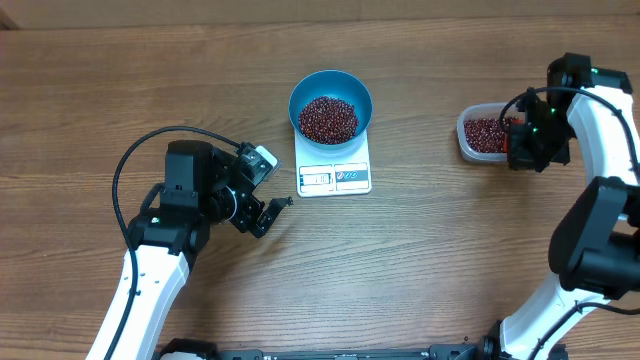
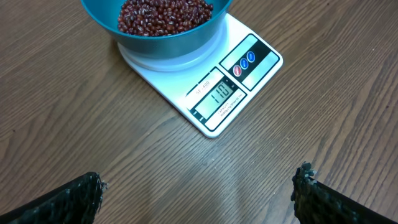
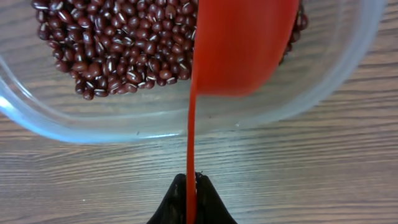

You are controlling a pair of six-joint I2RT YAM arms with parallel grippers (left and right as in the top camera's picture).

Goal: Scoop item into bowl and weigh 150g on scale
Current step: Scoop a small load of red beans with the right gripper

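Where the overhead camera looks down, the scale lies mid-tabletop with its long axis running far to near, its display edge nearest the arms' bases. The bowl sits on its far end and hides that part of the platform. A heap of beans fills the bowl's bottom. The left tool hovers to the scale's left, apart from it, aimed toward it, jaws spread. To the right, well apart from the scale, a clear tub holds more beans. The right tool is at the tub's right end, and its dark body covers that end, so its grip cannot be made out from above.

From the left wrist, the scale sits on a diagonal, display corner toward lower right. Its digits are too blurred to read with certainty. The bowl is cut off by the top edge. Two black fingers show only at the lower corners, wide apart, nothing between them.

From the right wrist, a red scoop hangs over the tub's beans, its cup cut off at the top. Its handle, seen edge-on as a thin red line, runs straight down into the right tool, which is clamped on it. Whether the cup holds beans is hidden.
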